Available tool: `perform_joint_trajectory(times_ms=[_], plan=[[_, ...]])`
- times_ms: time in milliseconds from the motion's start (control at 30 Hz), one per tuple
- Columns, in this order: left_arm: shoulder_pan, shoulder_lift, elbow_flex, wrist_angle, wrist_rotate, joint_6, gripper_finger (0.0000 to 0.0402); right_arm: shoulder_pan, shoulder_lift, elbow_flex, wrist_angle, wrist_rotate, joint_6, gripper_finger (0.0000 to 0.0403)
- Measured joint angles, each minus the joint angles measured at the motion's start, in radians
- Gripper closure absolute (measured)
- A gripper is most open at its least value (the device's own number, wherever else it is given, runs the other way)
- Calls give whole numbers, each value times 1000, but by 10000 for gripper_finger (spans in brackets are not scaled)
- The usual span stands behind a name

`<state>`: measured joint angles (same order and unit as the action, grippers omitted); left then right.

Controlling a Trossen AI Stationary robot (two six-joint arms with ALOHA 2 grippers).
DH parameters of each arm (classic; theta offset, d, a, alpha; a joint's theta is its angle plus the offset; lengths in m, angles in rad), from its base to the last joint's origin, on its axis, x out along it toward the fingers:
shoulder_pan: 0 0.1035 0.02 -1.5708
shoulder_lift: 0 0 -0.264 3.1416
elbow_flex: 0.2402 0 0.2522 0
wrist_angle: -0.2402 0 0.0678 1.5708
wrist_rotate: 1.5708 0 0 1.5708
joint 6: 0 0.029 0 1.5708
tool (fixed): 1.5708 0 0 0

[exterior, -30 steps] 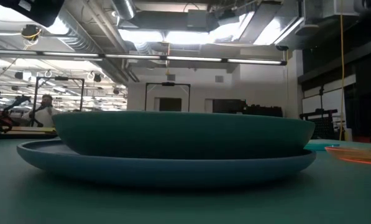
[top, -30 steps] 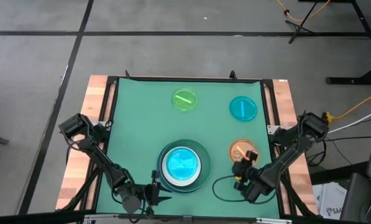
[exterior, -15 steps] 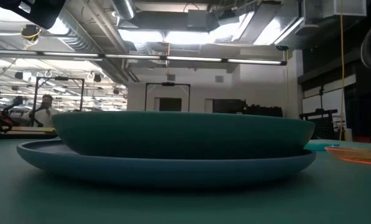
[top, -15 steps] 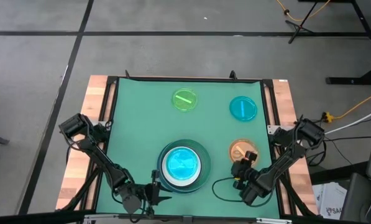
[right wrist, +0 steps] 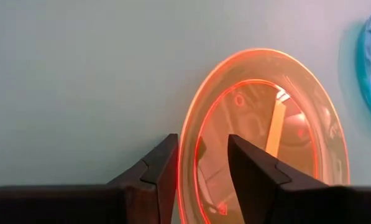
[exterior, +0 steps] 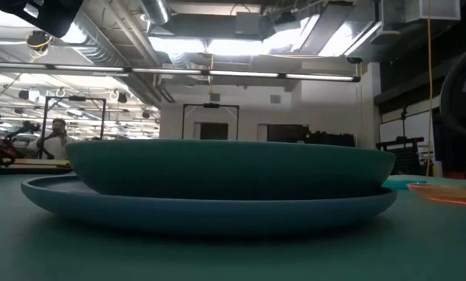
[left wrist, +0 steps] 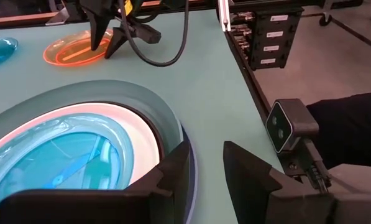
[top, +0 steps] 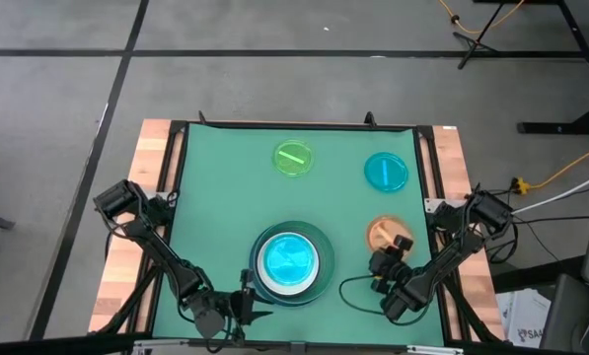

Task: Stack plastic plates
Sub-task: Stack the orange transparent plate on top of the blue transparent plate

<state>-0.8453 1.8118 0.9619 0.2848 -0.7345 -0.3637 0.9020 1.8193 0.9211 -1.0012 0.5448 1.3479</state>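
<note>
**Right fingers straddled the orange plate's rim beside the stack**

The stack of round plastic plates (top: pixel 292 263) sat on the green-covered bench (top: pixel 225 187), toward its near edge, and I place everything else from it. At the bottom lay a large dark-blue plate (exterior: pixel 209 209), with a deep teal-green one (exterior: pixel 229 168) resting on it; from above, a white ring showed within that, and a small translucent blue plate (left wrist: pixel 61 158) lay on top.

To the right of the stack, a little apart from it, lay the small translucent orange plate (right wrist: pixel 266 134), flat on the bench. The right gripper (right wrist: pixel 201 165) was at this plate's edge on the side nearer the front of the bench. Its fingers (right wrist: pixel 157 168) stood spread, one outside the rim and the other over the plate's inside, so the rim ran up between them; I could not tell whether either finger touched it.

The left gripper (left wrist: pixel 205 168) waited just beside the front-left edge of the stack, fingers (left wrist: pixel 176 171) parted with only bare bench between them, the nearer one just beside the teal-green rim.

Beyond the stack, well apart, a small translucent green plate (top: pixel 293 159) lay straight behind it, and a second small translucent blue plate (top: pixel 385 171) behind and to the right.
</note>
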Motion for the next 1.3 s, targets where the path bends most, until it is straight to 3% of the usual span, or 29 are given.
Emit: perform_joint_trajectory(times_ms=[133, 400, 867, 1300], plan=[[0, 0, 0, 0, 0, 0, 310, 0, 0, -1, -3, -7, -4, 287], [1, 0, 0, -5, 0, 0, 310, 0, 0, -1, -9, -16, -28, 394], [1, 0, 0, -5, 0, 4, 310, 1, 0, 18, 6, 1, -80, 401], [1, 0, 0, -5, 0, 6, 310, 2, -1, 237, -66, 164, -251, 402]])
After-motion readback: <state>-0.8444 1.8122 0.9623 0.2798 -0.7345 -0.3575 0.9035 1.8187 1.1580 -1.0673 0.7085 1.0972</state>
